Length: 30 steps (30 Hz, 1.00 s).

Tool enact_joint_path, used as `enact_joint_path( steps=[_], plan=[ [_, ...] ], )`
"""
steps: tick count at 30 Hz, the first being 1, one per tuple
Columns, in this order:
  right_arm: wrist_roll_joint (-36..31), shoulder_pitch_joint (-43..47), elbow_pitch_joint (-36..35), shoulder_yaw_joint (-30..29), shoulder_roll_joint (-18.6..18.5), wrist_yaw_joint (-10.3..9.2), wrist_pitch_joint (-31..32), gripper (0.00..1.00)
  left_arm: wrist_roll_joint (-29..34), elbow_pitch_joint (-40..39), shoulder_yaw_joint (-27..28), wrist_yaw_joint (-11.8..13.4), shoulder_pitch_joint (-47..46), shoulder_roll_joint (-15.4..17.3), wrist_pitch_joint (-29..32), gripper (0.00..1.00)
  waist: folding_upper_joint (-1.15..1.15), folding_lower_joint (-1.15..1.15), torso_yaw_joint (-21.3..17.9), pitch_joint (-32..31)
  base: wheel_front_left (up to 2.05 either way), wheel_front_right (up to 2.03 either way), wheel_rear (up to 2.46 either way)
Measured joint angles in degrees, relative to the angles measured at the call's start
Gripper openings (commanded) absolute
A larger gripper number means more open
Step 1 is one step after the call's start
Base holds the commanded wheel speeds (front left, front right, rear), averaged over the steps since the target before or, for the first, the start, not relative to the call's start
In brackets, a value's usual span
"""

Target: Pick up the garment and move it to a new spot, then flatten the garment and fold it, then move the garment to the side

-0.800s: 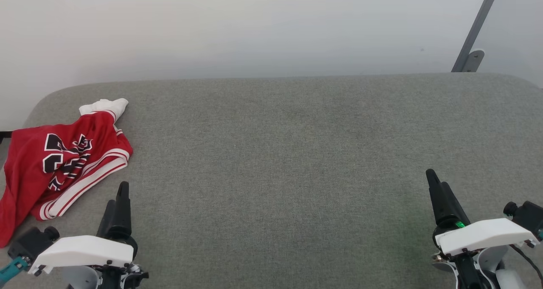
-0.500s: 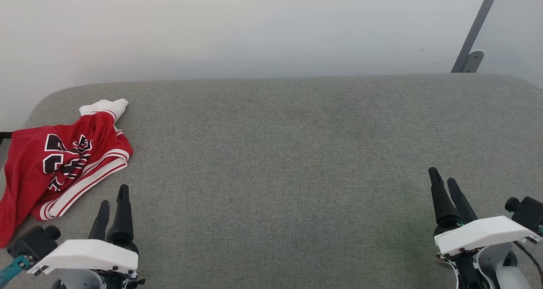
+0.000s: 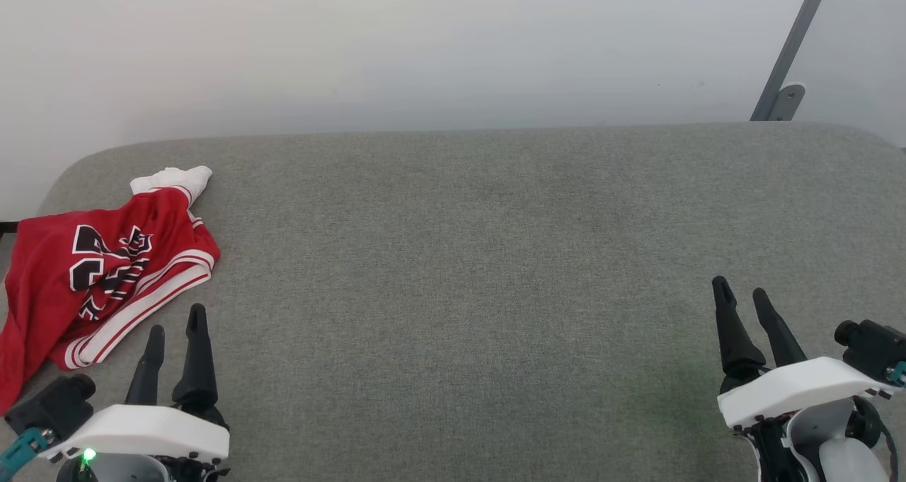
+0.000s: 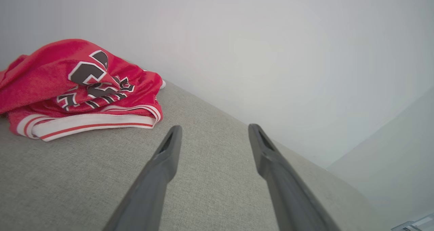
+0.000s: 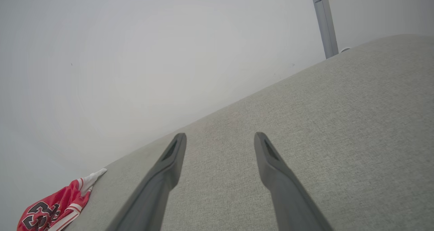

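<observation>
The garment (image 3: 99, 277) lies crumpled at the far left of the grey table, red with black white-outlined lettering, striped trim and a white sleeve tip at its far end. The left wrist view has the garment (image 4: 81, 92) up left, the right wrist view has the garment (image 5: 56, 210) small at lower left. My left gripper (image 3: 175, 319) stands open just right of the garment's striped hem, apart from it, nothing between its fingers (image 4: 169, 146). My right gripper (image 3: 741, 292) is open over bare table at the lower right, far from the garment.
The grey fabric-covered table (image 3: 481, 255) has rounded far corners and a pale wall close behind it. A grey metal post (image 3: 789, 50) with a bracket leans at the far right. The garment's left part hangs over the table's left edge.
Both grippers have stayed open. The left gripper has drawn back slightly toward the near edge. The garment has not moved.
</observation>
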Motion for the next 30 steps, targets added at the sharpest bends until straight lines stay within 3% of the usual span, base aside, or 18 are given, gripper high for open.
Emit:
enact_joint_path(
  steps=[30],
  plan=[
    [-16.5,-0.2,-1.0,0.2,0.0,0.01,-3.9,1.0,17.4,-0.9,1.5,-5.6,2.0,-1.3,-4.4,1.0,0.0,0.0,-0.2,-0.3,0.0,0.0,0.0]
  ],
)
